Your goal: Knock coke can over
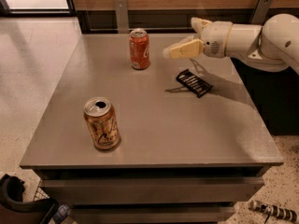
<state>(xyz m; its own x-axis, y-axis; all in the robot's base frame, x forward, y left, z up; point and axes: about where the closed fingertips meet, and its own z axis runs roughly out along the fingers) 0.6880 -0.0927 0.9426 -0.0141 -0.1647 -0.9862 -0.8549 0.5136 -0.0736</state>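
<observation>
Arm (261, 38) cut off at the right border, with only a smooth, rounded white shell showing above the right side of the tabletop (154, 125). Below the tabletop's front left corner, a dark curved shape (21, 203) half out of view and not identifiable. Below the front right corner, a striped black-and-white rod (273, 211) on the speckled floor, also partly cropped. Flat black ribbed item (194, 82) right of the tabletop's middle, comb-like in shape; hard to say what it is.

Tabletop itself matte grey, flat and square-cornered, faintly reflective toward the far edge, with drawer-like fronts under the front edge. Two upright grey metal brackets (122, 14) behind the far edge, against a wood-panelled wall.

Coke can (139, 49) upright near the far edge of the tabletop, a little left of centre: small, red-orange, with a silver rim on top and white script down one side, the lettering partly turned away. Touched by nothing.

Gold can (102, 124) upright near the front left of the tabletop, larger-looking, gold-orange with dark script, its top opened.

Gripper (181, 37) in the air above the far right part of the tabletop, just beside the coke can but apart from it. Fingers (184, 49) tan and blunt, spread apart and gripping nothing, one pointing toward the coke can, with a thin shadow on the tabletop near the ribbed item.
</observation>
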